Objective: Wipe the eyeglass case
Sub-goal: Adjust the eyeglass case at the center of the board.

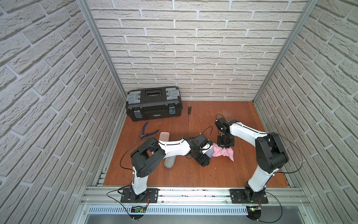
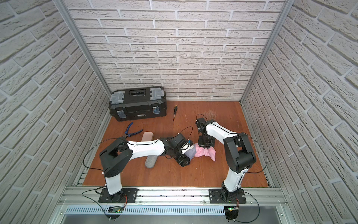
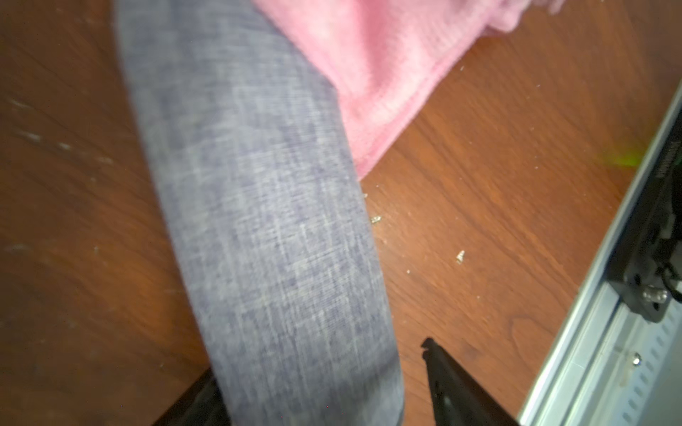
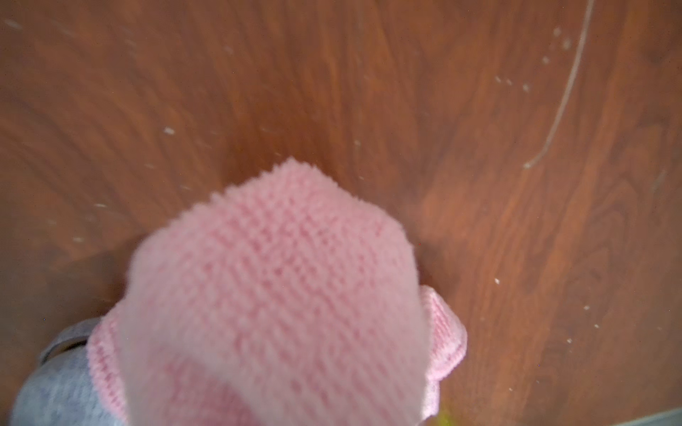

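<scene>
Both at case [image 3: 258, 206]: left gripper [image 3: 317, 369] spread around it, one finger [image 3: 454, 383] clear; right gripper [image 1: 225, 148] clamped on cloth [image 1: 222, 153], cloth touching case end.

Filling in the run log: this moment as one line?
left gripper: open, jaws around blue-grey eyeglass case | right gripper: shut on pink cloth | contact: cloth draped over case's end

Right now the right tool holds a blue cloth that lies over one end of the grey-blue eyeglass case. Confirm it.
One thing is wrong: the cloth is pink, not blue, as the right wrist view shows plainly. The rest stands: the right tool holds it, and it lies over one end of the grey-blue eyeglass case.
</scene>
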Action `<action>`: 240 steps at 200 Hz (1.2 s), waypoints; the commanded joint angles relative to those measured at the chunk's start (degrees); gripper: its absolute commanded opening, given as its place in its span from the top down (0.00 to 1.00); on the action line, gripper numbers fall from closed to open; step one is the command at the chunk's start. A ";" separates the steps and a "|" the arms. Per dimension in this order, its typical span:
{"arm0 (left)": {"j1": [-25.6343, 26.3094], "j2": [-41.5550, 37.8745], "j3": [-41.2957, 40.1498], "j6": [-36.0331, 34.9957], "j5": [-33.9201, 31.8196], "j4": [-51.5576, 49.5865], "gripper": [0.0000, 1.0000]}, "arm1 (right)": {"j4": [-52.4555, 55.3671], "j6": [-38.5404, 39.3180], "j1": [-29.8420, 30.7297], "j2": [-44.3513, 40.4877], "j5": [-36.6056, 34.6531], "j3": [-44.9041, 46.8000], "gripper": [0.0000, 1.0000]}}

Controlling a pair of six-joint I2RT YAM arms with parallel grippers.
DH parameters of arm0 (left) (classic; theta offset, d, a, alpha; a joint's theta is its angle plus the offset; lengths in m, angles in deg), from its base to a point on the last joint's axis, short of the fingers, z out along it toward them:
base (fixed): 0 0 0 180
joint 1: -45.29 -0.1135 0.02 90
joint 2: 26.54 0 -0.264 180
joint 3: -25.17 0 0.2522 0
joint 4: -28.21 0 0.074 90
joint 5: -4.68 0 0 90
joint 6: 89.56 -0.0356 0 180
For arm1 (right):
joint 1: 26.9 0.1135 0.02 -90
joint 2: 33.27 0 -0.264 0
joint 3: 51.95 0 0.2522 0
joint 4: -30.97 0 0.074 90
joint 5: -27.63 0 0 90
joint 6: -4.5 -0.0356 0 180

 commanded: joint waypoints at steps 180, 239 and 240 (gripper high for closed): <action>-16.99 -2.65 8.61 3.33 13.60 -4.30 0.18 | 12.10 1.68 -4.07 -15.76 1.13 2.42 0.98; -15.71 1.75 4.81 1.85 18.98 3.43 0.17 | 6.85 0.53 -4.07 -16.16 3.73 11.39 0.98; -15.65 1.74 4.71 1.82 19.17 3.60 0.17 | 6.63 0.50 -4.07 -16.00 3.92 11.37 0.98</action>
